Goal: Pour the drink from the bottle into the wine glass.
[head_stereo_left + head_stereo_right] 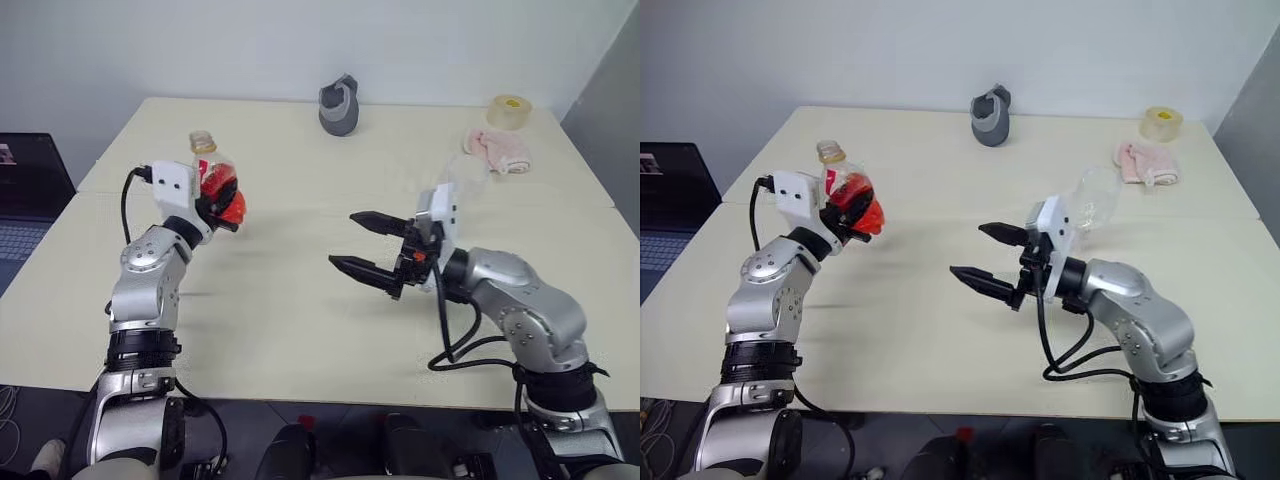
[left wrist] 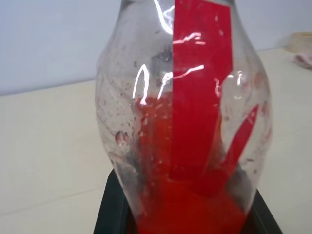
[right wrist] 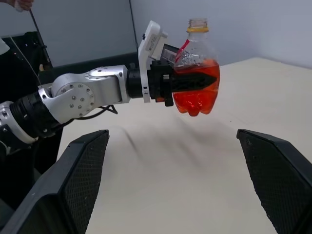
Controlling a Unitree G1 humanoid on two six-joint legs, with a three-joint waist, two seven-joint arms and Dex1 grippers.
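Right wrist view: bottle [image 3: 197, 80] in left claw [image 3: 187, 83].

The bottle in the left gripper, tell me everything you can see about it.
The bottle is small, squat and clear, plastic by its look, with a tan neck ring, an open mouth with no cap on it, and a red label patch. Red-orange drink fills its lower part. It stands upright, lifted clear of the table, over the table's left side. The left gripper is shut on its body, black fingers across its middle.
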